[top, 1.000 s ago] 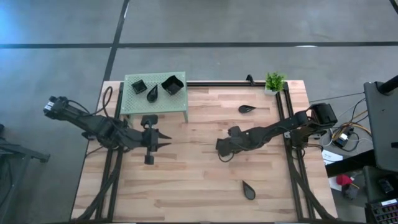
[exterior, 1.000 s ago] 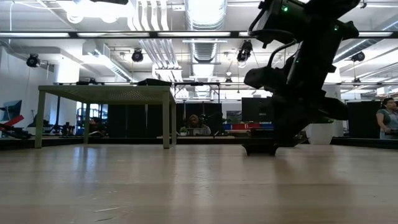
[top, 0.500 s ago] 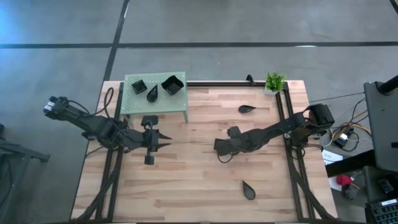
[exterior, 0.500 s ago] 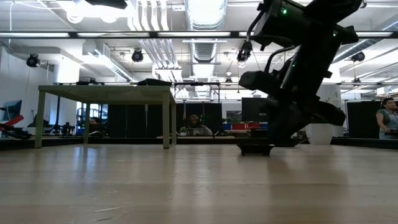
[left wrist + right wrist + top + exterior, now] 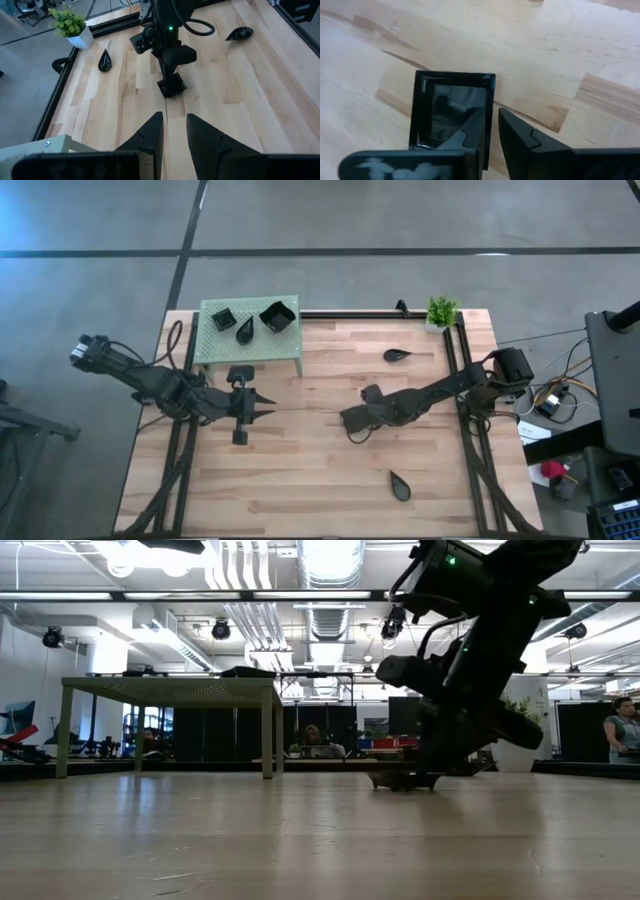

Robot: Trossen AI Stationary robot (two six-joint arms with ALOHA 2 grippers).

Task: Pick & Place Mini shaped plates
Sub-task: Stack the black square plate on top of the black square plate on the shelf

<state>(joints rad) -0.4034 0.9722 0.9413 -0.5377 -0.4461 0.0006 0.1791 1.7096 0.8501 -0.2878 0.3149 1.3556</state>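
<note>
Pinching one square plate (image 5: 451, 112) by its rim, the right claw (image 5: 490, 131) stands mid-desk (image 5: 300, 470). Three plates sit on the green stand (image 5: 210, 345), two leaf plates on the desk. The left claw (image 5: 174, 134) hovers released.

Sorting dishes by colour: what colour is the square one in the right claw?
Black, glossy square dish; the right wrist view shows it best.

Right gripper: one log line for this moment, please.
right gripper | shut on square plate rim | low over table centre | left gripper open, waiting | green stand: three plates
</note>
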